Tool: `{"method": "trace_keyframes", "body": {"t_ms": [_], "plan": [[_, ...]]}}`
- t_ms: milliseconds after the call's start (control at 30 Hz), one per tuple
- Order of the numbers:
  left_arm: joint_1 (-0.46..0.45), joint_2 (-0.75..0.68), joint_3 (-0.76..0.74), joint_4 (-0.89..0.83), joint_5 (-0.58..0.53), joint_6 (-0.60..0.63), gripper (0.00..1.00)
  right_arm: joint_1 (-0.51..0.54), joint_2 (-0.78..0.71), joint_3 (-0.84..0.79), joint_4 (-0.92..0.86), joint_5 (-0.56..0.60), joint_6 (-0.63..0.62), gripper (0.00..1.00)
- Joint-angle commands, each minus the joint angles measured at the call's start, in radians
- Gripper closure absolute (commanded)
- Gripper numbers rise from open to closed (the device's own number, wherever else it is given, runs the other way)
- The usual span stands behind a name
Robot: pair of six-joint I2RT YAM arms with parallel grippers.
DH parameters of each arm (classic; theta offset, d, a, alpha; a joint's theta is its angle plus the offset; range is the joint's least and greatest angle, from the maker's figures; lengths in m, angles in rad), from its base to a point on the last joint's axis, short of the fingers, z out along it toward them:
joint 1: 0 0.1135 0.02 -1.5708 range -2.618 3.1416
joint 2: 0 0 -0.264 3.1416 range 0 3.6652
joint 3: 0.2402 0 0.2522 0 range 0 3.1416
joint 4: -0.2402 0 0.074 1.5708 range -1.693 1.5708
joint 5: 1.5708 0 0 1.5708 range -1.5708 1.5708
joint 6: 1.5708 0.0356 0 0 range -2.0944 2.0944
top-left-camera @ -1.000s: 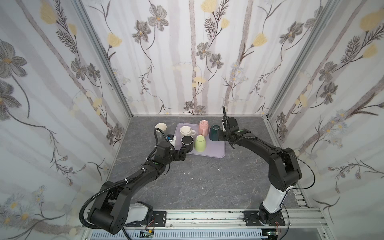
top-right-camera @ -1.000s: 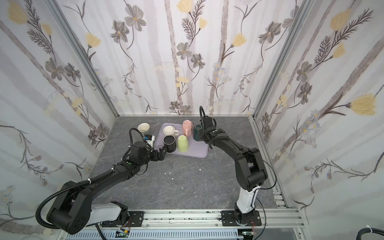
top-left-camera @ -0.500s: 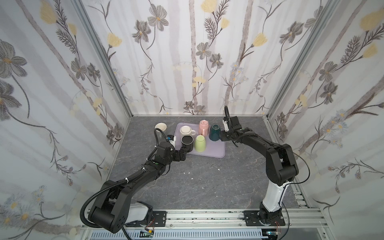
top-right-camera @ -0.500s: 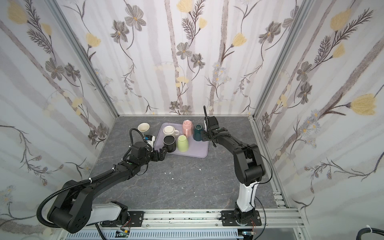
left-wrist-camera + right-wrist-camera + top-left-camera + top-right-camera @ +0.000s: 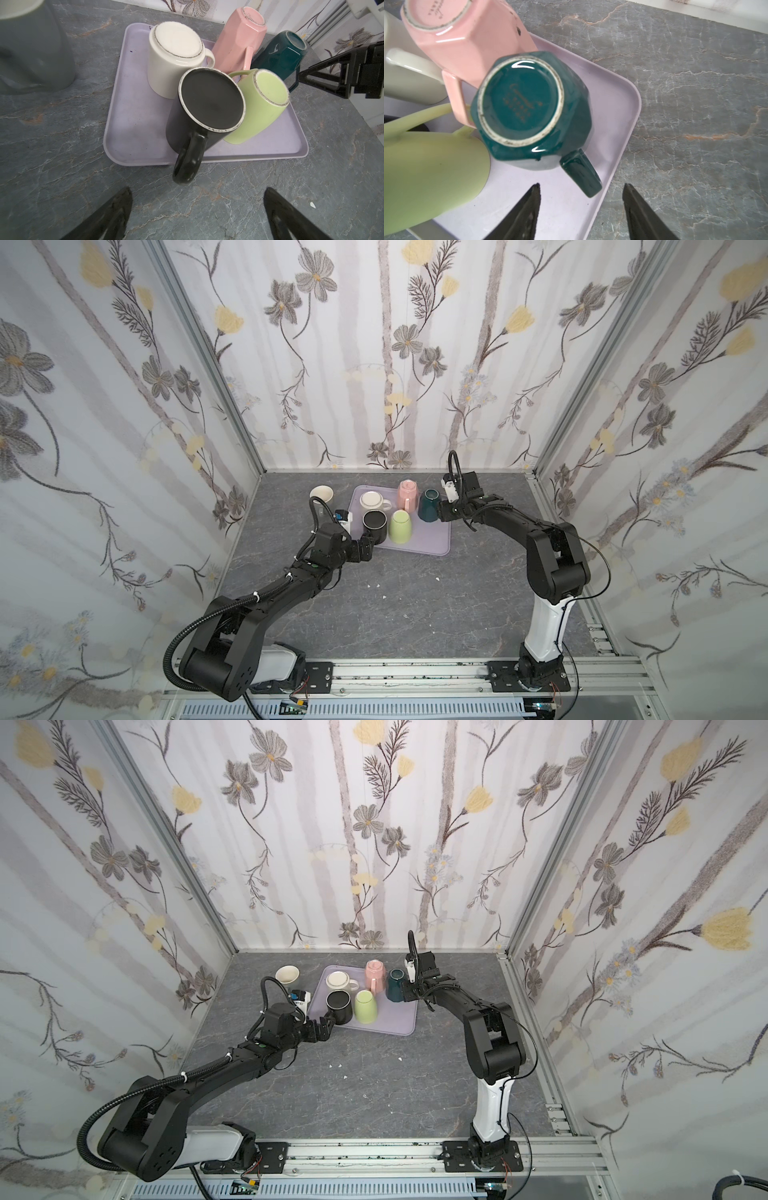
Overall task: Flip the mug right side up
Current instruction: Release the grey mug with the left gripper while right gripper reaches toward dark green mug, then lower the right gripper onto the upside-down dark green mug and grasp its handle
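Standing open and empty, the right gripper (image 5: pixel 581 186) sits beside the handle of the inverted teal mug (image 5: pixel 521 99) at the tray's (image 5: pixel 612 93) 2 o'clock, while the left gripper (image 5: pixel 197 189), also open, faces the inverted black mug (image 5: pixel 209 99) at 9 o'clock.

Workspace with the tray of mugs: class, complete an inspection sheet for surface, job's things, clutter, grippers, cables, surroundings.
Surface: grey marbled tabletop, no spills seen.
Job's things: lilac plastic tray holding five upside-down mugs: white mug, pink mug, dark teal mug, black mug, light green mug.
Clutter: cream cup upright beside tray; white crumbs.
Grippers: left gripper open, facing black mug's handle; right gripper open, at dark teal mug's handle; neither touching.
Cables: black cable loops above both wrists.
Surroundings: floral walls, three sides; metal rail in front.
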Motion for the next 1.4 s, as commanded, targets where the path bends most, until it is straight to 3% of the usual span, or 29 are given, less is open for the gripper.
{"method": "trace_keyframes", "body": {"t_ms": [0,200,767,933,1167,1267,1367], "plan": [[0.000,-0.008,-0.001,0.030,-0.017,-0.003,0.00,0.002,0.012,0.006,0.063,-0.063,-0.024,0.36],[0.000,-0.006,-0.001,0.032,-0.017,-0.003,0.00,0.012,0.001,-0.017,0.090,-0.123,-0.018,0.38],[0.000,-0.015,0.000,0.020,-0.033,-0.009,0.00,0.047,-0.003,-0.011,0.034,0.042,-0.033,0.50],[0.001,-0.017,-0.001,0.019,-0.032,-0.009,0.00,0.045,0.010,0.017,0.016,0.086,-0.038,0.49],[0.000,-0.014,0.001,0.015,-0.032,-0.009,0.00,0.037,0.072,0.081,-0.033,0.074,-0.039,0.51],[0.000,-0.015,0.001,0.013,-0.033,-0.009,0.00,0.036,0.084,0.096,-0.045,0.080,-0.035,0.58],[0.000,-0.014,0.001,0.011,-0.037,-0.009,0.00,0.039,0.092,0.111,-0.055,0.068,-0.038,0.59]]}}
